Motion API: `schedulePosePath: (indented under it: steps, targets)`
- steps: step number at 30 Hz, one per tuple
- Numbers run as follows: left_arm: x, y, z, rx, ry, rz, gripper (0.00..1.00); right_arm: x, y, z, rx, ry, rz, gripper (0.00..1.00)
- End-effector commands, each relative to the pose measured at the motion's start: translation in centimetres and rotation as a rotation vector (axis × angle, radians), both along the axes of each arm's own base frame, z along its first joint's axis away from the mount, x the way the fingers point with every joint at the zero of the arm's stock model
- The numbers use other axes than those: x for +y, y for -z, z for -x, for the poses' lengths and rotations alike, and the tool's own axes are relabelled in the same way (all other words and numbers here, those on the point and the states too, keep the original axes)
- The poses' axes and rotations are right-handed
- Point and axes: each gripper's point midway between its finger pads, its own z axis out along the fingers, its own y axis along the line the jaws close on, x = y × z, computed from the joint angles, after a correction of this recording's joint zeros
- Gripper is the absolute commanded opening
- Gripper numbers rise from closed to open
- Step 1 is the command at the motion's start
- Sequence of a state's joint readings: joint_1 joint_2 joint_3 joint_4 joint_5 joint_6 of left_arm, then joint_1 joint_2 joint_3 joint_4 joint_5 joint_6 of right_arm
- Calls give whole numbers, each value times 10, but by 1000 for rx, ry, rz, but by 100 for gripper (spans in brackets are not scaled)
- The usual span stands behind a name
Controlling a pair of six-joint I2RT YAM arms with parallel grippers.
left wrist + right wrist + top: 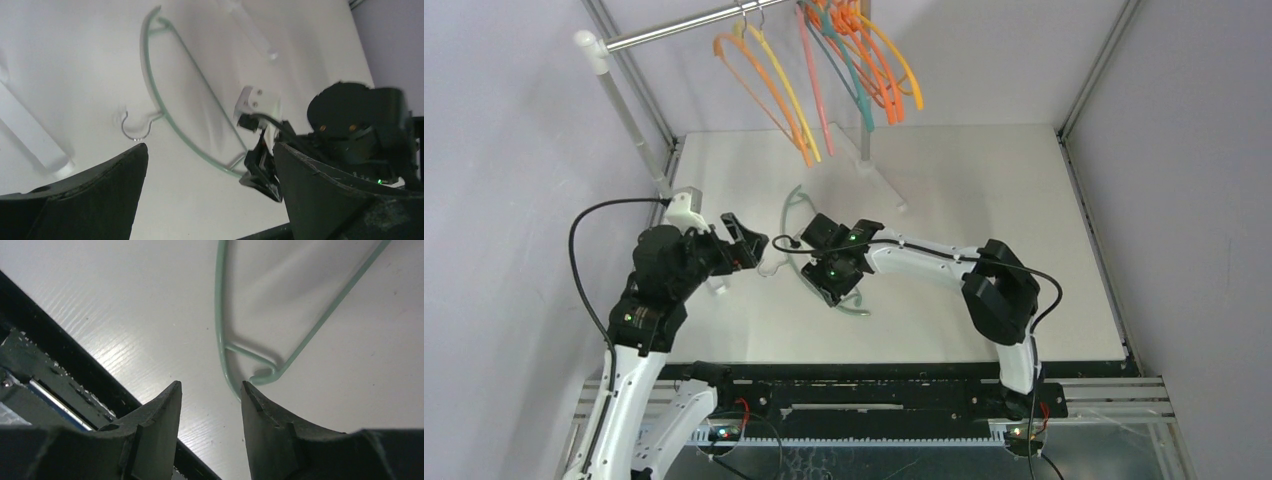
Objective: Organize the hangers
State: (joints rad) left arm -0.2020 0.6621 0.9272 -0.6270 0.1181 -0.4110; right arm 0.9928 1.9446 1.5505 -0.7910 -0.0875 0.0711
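The teal hanger [218, 315] has its near tip right at the right tool [210, 405], whose fingers stand a modest gap apart with nothing pinched. The thin wire runs into that gap hard by the right-hand finger [260, 410], and I cannot tell whether it touches. Off to the left, the left tool [210, 165] hangs wide open above the surface [984, 200], looking down at the hanger's small hook [131, 127], near it but apart. The hanger lies flat in the middle of the surface, hook toward the left, its bow stretching from far to near. Further out, at the far edge, the other hangers [864, 50] in orange, pink, yellow and teal dangle from the silver rail [684, 28]. To my eye the step in hand is picking this one up. To do that well, I'd centre the wire between the fingers before closing, since it is thin, lies flat and could skid out. Come in low, close gently, lift the tip first, and let the left tool take the hook side so it swings less on the way to the rail
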Motion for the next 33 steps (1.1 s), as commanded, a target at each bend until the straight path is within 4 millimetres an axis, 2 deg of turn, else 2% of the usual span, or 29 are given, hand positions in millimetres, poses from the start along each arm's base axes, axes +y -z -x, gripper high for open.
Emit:
schedulePosePath:
  steps: [1,6,11,16,18,20,22,24,25,27,29,31,33]
  targets:
    - [-2,12,2,11,-7,41,100,27,-6,-24,-65,5,-50,54]
    - [1,34,11,36,-41,75,100,43,23,-31,-20,18,-30,50]
    - [8,57,21,74,-103,114,100,63,39,-44,-24,44,-42,48]
    - [7,58,27,70,-120,161,99,70,53,-63,-82,71,-35,45]
    - [11,56,30,60,-133,157,100,69,61,-64,-75,80,-26,39]
    - [15,52,33,55,-146,143,100,69,68,-62,-51,80,-26,25]
    - [19,47,36,47,-160,130,100,71,74,-58,-19,71,-35,18]
    - [24,41,41,33,-182,123,99,75,77,-55,14,59,-56,2]
    - [26,38,43,24,-191,122,99,77,79,-53,28,59,-65,0]
    - [28,31,48,0,-192,129,99,81,77,-54,50,72,-89,0]
    - [24,25,52,-21,-165,140,100,88,64,-61,76,101,-155,0]
    - [20,26,56,-24,-137,145,100,100,39,-73,130,153,-282,0]
    - [16,35,57,-11,-114,148,100,112,4,-92,233,234,-459,0]
